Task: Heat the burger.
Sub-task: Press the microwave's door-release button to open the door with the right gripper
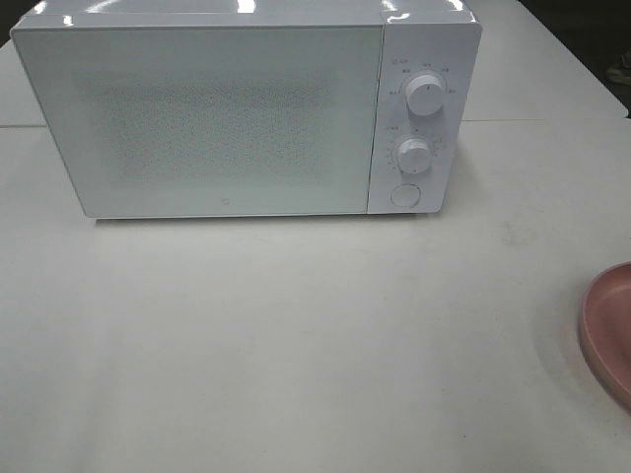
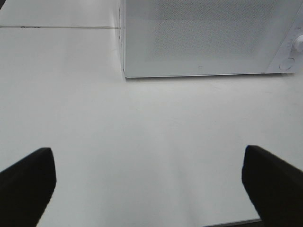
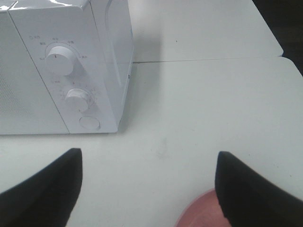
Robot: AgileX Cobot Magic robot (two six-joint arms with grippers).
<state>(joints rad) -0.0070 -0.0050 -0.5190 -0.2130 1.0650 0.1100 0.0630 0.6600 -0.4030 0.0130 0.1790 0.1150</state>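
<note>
The burger is out of view in every frame. A white microwave (image 1: 237, 108) with its door shut stands at the back of the table, two dials (image 1: 426, 96) and a round button (image 1: 405, 195) on its right panel. In the left wrist view my left gripper (image 2: 149, 182) is open, hovering over bare table in front of the microwave (image 2: 208, 38). My right gripper (image 3: 147, 187) is open too, above the table near the microwave's control panel (image 3: 71, 80), with nothing between its fingers. Neither gripper shows in the exterior high view.
A pink plate (image 1: 606, 330) lies at the table's right edge, partly cut off; its rim (image 3: 199, 213) also shows below my right gripper. A seam (image 3: 203, 60) runs across the white table behind it.
</note>
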